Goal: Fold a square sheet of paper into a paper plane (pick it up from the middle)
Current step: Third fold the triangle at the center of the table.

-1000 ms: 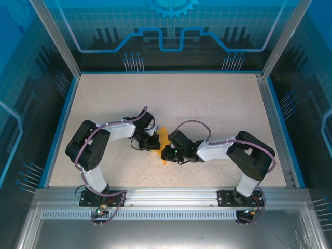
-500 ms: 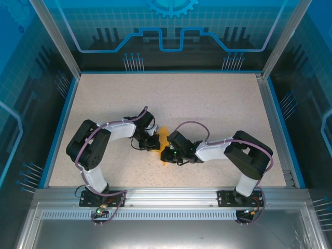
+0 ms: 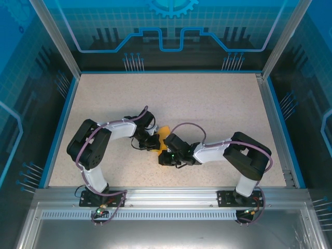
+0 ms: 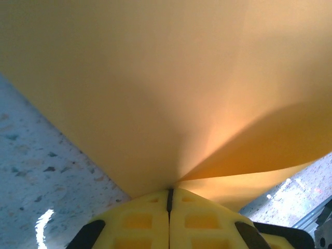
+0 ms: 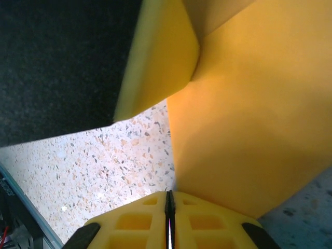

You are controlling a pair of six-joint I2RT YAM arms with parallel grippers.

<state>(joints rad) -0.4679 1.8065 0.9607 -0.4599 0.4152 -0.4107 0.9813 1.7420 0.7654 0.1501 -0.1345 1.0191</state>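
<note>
The square sheet of paper [image 3: 163, 132] is held down at the table [image 3: 218, 104] top between the two arms, near the middle of the work surface and toward its near edge. It is no longer flat: in the left wrist view one panel rises away from the camera while a second panel bends off to the right along a soft crease that starts at the grip point.

Purpose of the hold: each arm grips the sheet at a separate edge, so that one gripper can anchor the paper while the other moves a flap across. Judged from the bend between the two grip points, a fold is being formed or tightened. The plane shape is not yet recognisable.

Left gripper [image 4: 169, 201]: the jaws stand together, with only a thin dark seam between the yellow pads. The paper emerges directly from that seam, so the gripper is clamped on the sheet.

Right gripper [image 5: 168, 206]: the jaws are likewise pressed together. The edge of the orange panel runs into the seam from the right, so this gripper is also clamped on the sheet. Speckled table surface is visible below and to the left of the panel.
</note>
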